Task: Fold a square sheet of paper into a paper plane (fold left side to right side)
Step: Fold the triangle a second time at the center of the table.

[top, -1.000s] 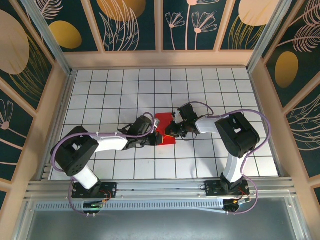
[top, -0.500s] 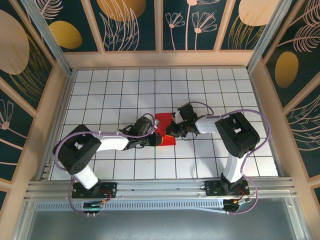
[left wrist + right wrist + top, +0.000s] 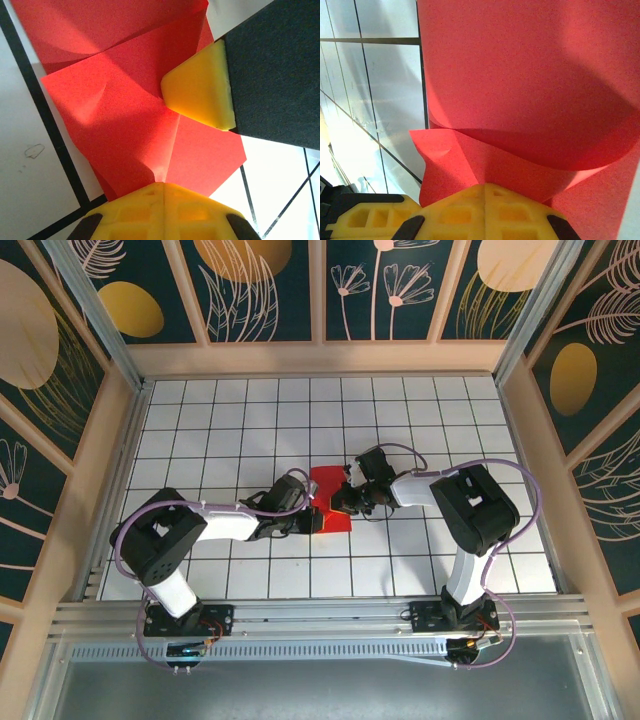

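The square sheet of paper (image 3: 326,483) lies near the middle of the surface (image 3: 220,420), partly folded. The left hand (image 3: 312,516) reaches it from 8 o'clock and the right hand (image 3: 345,502) from 3 o'clock. In the left wrist view the left hand stands closed, its fingers (image 3: 200,95) together at the red paper. A crease (image 3: 172,145) runs down to them. In the right wrist view the paper curls up in a loose roll beyond the fingertips (image 3: 480,210). Both fingers show, shut together at the edge of the paper. The fold looks unfinished: the flap is bowed, not flat. To do it well, the left hand should probably pin the lower layer while the right carries the flap toward 3 o'clock, lines edge on edge, then presses along the fold. Dragging risks skewing the thin paper.
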`<action>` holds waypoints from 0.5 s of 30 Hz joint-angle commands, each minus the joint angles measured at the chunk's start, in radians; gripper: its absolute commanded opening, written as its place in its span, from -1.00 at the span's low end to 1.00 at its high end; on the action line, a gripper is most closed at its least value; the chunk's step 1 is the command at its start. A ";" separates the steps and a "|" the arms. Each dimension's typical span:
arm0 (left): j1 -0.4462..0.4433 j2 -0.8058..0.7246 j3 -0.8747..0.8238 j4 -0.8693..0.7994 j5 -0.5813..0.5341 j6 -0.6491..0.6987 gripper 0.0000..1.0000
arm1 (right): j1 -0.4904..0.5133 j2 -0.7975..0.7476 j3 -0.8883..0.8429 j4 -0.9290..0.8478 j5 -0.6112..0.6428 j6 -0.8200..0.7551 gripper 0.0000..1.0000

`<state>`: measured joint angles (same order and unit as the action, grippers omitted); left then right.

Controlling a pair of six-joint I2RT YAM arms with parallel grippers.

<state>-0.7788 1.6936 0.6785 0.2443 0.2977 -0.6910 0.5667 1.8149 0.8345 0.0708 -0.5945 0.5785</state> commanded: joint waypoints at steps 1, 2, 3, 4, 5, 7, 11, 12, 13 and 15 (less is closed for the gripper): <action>0.002 0.011 -0.018 0.020 -0.021 -0.006 -0.90 | 0.010 -0.005 -0.005 -0.033 0.007 -0.022 -1.00; 0.003 0.010 -0.019 0.018 -0.024 -0.005 -0.90 | 0.011 -0.005 -0.004 -0.034 0.007 -0.023 -1.00; 0.003 0.010 -0.020 0.018 -0.026 -0.005 -0.90 | 0.011 -0.005 -0.003 -0.035 0.007 -0.024 -1.00; 0.002 0.008 -0.020 0.019 -0.028 -0.007 -0.90 | 0.010 -0.006 -0.002 -0.036 0.007 -0.024 -1.00; 0.003 0.009 -0.022 0.020 -0.029 -0.008 -0.90 | 0.010 -0.005 0.000 -0.035 0.007 -0.025 -1.00; 0.003 0.007 -0.023 0.018 -0.031 -0.007 -0.90 | 0.011 -0.004 -0.001 -0.037 0.006 -0.026 -1.00; 0.002 0.011 -0.027 0.024 -0.026 -0.007 -0.90 | 0.010 -0.007 0.005 -0.040 0.002 -0.032 -1.00; 0.002 0.013 -0.028 0.027 -0.025 -0.007 -0.90 | 0.010 -0.007 0.008 -0.040 0.001 -0.032 -1.00; 0.002 0.013 -0.030 0.032 -0.021 -0.007 -0.90 | 0.010 -0.009 0.009 -0.040 0.000 -0.033 -1.00; 0.001 0.014 -0.033 0.041 -0.012 -0.005 -0.90 | 0.010 -0.014 0.014 -0.038 -0.003 -0.033 -1.00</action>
<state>-0.7788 1.6936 0.6605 0.2634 0.2802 -0.6910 0.5678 1.8149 0.8349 0.0704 -0.5949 0.5747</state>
